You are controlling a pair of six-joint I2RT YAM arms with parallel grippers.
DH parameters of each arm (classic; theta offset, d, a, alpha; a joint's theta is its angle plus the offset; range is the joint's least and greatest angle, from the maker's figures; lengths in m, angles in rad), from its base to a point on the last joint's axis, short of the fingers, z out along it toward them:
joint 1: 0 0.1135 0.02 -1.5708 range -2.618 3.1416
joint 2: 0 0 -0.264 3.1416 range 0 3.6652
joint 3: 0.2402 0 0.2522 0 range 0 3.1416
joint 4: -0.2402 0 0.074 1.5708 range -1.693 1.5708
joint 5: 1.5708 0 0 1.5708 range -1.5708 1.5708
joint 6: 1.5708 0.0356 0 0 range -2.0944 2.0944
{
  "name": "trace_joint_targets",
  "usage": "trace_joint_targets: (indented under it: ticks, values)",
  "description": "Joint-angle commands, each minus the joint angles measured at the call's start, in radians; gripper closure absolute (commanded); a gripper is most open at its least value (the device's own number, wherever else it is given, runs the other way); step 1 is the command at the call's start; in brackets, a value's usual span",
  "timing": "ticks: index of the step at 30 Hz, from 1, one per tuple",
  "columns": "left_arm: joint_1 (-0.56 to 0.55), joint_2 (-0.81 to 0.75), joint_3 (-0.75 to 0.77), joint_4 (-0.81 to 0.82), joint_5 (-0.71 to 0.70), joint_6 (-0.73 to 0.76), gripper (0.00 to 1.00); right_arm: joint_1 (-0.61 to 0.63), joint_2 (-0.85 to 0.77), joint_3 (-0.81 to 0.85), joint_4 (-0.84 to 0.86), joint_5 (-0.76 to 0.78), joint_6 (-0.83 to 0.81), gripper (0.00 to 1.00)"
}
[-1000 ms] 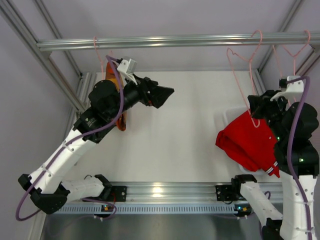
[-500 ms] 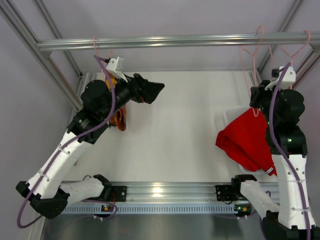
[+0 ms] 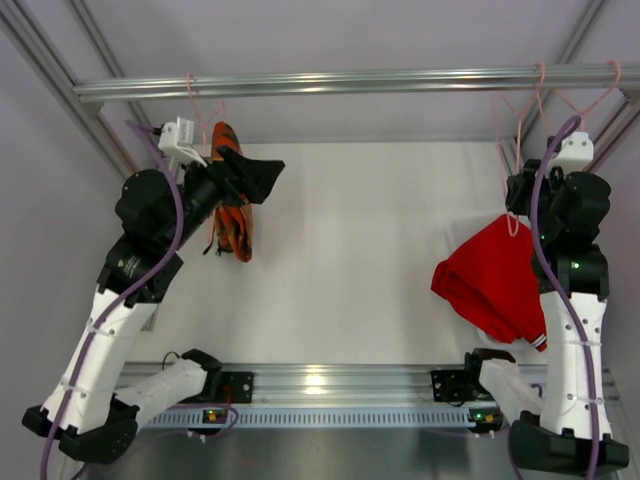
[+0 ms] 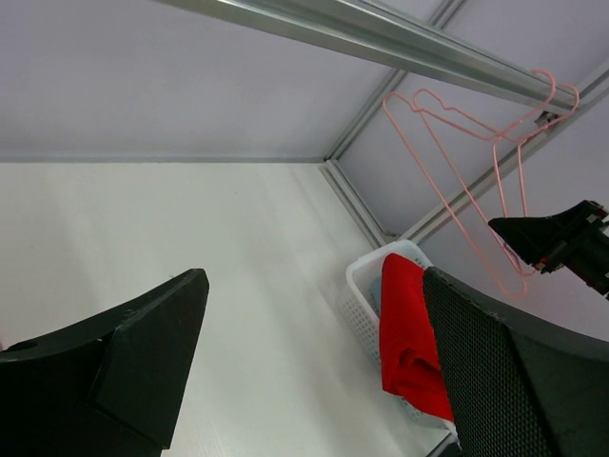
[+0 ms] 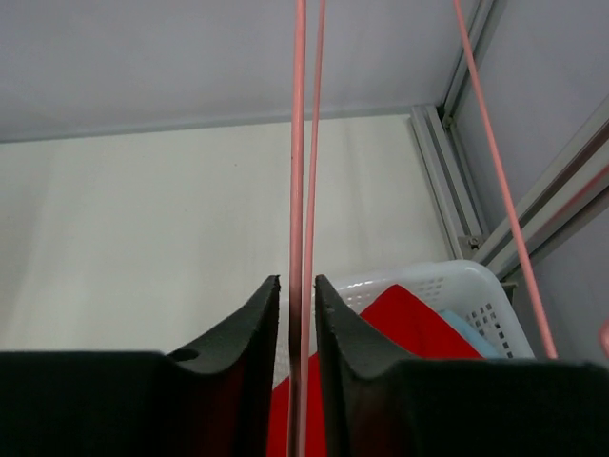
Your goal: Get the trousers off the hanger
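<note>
1. Rail (image 3: pixel 340 82): it runs left to right across the far side of the table, with pink hangers at both ends.
2. Red trousers (image 3: pixel 490 280): they are off the rail at the right and lie across the white basket (image 4: pixel 366 276), spilling over its near rim. I judge this garment removed, though the top view leaves it unclear whether the wire's low end is free of the cloth.
3. Light blue trousers (image 5: pixel 468 331): only a corner shows, inside the basket beside the red pair. This garment is counted as done.
4. Orange patterned trousers (image 3: pixel 233 225): they hang at the far left from the left hanger (image 3: pixel 190 88). This is the item outstanding.
5. Right gripper (image 5: pixel 297 281): the jaws are drawn narrow with the wire of the empty hanger (image 5: pixel 298 143) running up between them, but they are opening and it runs loose.
6. Left gripper (image 3: pixel 255 172): the jaws are spread wide and hold nothing. It is raised just beside the orange patterned trousers on their right and points away from them.
7. Assessment: two of three garments are down. The left gripper must yet turn to the last pair and draw it off the left hanger.
</note>
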Motion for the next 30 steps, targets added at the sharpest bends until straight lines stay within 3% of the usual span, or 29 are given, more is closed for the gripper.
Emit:
trace_joint_targets:
  ticks: [1,2,3,5,8,17,21,30]
  values:
    - [0.034,-0.031,0.069,-0.051,-0.031,0.067,0.01,-0.028,-0.029,0.020,0.011,-0.078,-0.027,0.77]
    - [0.054,-0.033,0.081,-0.065,-0.026,0.081,0.01,-0.028,-0.032,0.028,0.001,-0.089,-0.027,0.70]
    - [0.064,-0.042,0.095,-0.080,-0.017,0.102,0.01,-0.028,-0.033,0.048,-0.013,-0.116,-0.027,0.52]
    - [0.082,-0.057,0.098,-0.089,-0.017,0.121,0.01,-0.028,-0.041,0.071,-0.048,-0.147,-0.027,0.36]
    - [0.102,-0.071,0.118,-0.131,-0.032,0.149,0.01,-0.028,-0.038,0.125,-0.103,-0.166,-0.018,0.01]
    - [0.193,-0.081,0.135,-0.261,-0.104,0.150,0.02,-0.028,0.006,0.329,-0.193,-0.304,-0.029,0.00]
    - [0.193,-0.051,0.159,-0.313,-0.200,0.269,0.02,-0.028,0.051,0.413,-0.252,-0.374,-0.030,0.00]
    - [0.208,0.034,0.254,-0.424,-0.226,0.337,0.02,-0.028,0.097,0.425,-0.269,-0.621,0.000,0.00]
